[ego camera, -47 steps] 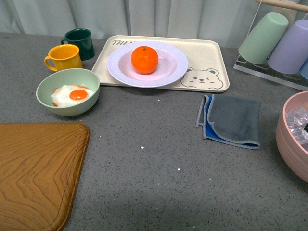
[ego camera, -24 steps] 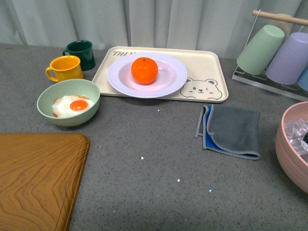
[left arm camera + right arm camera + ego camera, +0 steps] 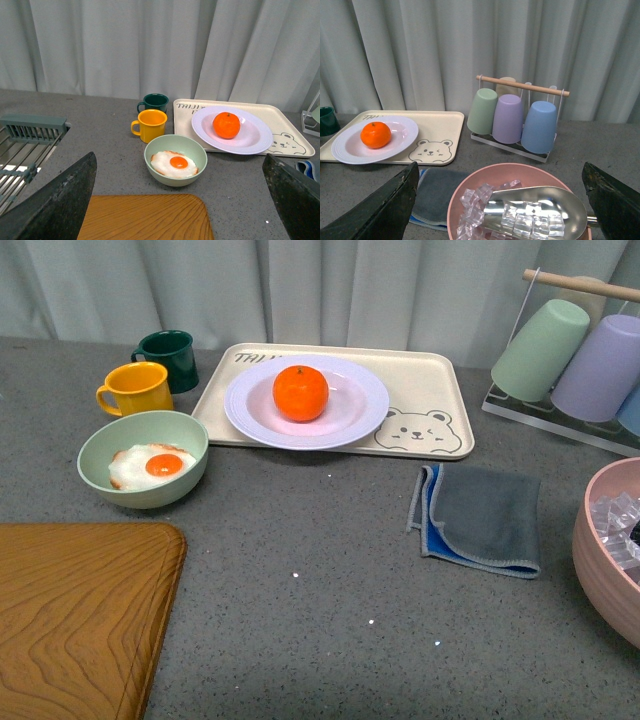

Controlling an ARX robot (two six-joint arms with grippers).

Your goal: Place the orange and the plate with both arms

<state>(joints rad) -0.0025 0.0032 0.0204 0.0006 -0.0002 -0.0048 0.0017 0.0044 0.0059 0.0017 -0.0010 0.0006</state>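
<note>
Orange (image 3: 300, 392) sits on plate (image 3: 355, 410), far from both wide-spread pincers (image 3: 180, 200) (image 3: 500, 200).

The plate (image 3: 350, 410) partly hides the tray's (image 3: 440, 370) lettering; pink bowl (image 3: 605, 560) and cutting board (image 3: 70, 620) run off the frame's edges.

1. Bright orange seen on orange (image 3: 300, 392).
2. Glossy lilac on plate (image 3: 362, 405), ridged rim.
3. Beige tray (image 3: 440, 375), bear print.
4. Pale green bowl (image 3: 105, 443); yellow mug (image 3: 138, 388); dark green mug (image 3: 168, 348).
5. Grey, blue-edged cloth (image 3: 482, 515).
</note>
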